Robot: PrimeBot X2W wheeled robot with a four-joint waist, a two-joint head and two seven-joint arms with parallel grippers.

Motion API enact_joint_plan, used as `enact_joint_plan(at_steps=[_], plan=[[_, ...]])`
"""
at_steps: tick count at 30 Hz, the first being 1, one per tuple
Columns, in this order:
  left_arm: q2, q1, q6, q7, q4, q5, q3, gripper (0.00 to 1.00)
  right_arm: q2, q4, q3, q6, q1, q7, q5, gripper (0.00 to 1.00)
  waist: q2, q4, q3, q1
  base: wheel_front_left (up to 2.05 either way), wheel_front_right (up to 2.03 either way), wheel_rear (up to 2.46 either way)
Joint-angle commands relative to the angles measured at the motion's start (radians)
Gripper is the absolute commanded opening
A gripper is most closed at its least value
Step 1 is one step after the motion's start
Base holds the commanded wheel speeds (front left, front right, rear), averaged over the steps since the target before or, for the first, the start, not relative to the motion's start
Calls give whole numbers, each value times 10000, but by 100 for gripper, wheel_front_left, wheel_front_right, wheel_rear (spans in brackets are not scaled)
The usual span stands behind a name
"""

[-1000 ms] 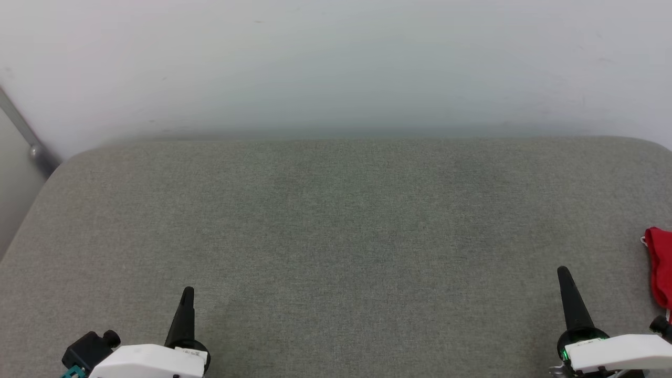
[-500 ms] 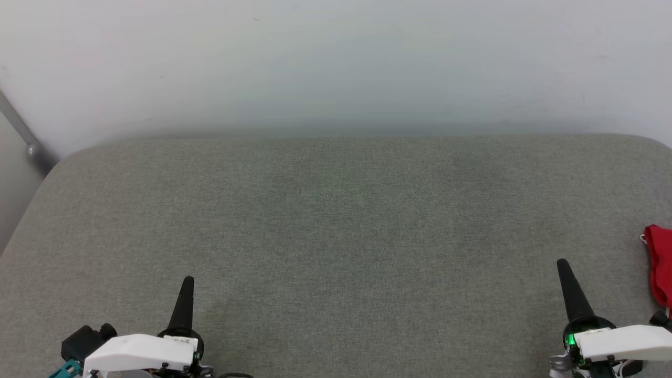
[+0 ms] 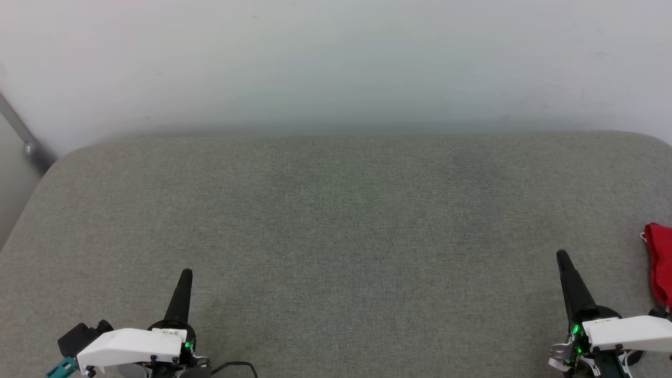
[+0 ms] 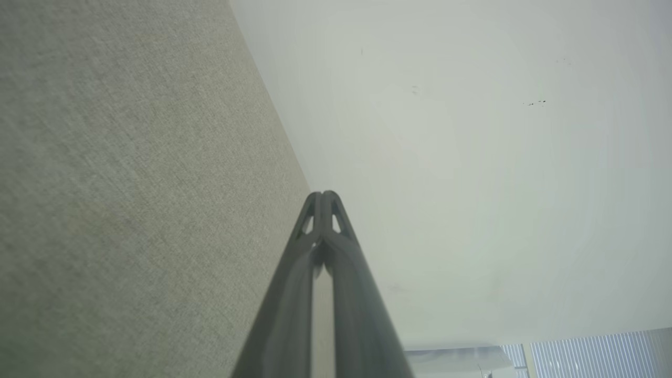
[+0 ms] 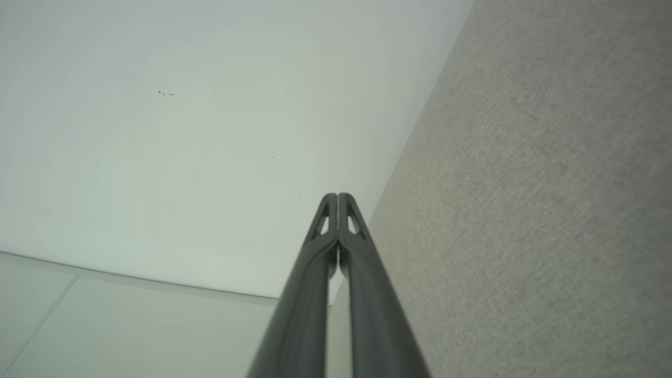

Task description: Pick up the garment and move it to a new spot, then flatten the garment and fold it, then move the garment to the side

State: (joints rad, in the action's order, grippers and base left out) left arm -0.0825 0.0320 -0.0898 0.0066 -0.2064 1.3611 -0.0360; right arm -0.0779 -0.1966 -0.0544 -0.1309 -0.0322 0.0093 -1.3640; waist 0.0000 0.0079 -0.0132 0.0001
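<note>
A bunched piece of the red garment (image 3: pixel 660 260) lies on the grey cushioned surface at the head view's far right edge, with a bit of white trim at its top; the rest is cut off. My right gripper (image 3: pixel 563 257) stands to its left, apart from it, fingers shut with nothing between them, as the right wrist view confirms (image 5: pixel 337 196). At the lower left my left gripper (image 3: pixel 186 273) is also shut and empty, its tips pressed together in the left wrist view (image 4: pixel 322 193).
The grey fabric surface (image 3: pixel 336 231) spreads wide between both grippers, with rounded far corners. A pale wall (image 3: pixel 336 63) rises right behind it. A grey metal bar (image 3: pixel 23 136) slants at the far left by the surface's left edge.
Both grippers have crept a little forward up the view. The camera has tilted slightly, so the surface's far edge and the garment sit a bit higher.
</note>
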Motion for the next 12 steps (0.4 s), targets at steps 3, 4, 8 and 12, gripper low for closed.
enact_joint_plan(at_steps=[3,4,8,12], plan=[[-5,285,-108,120,-29,457,-72,0,-45,-47,-51,2,-280,108,-463,0,0,-8,18,-1,0,0,0],[-3,299,-121,151,-42,543,-85,0,-43,-58,-59,2,-308,141,-545,0,0,-11,22,-1,0,0,0],[5,395,-182,242,-87,872,-137,0,-34,-119,-87,2,-386,234,-861,0,0,-19,40,-1,0,0,0],[12,447,-195,304,-127,1102,-173,0,-28,-163,-106,2,-424,290,-1096,0,0,-25,53,-1,0,0,0]])
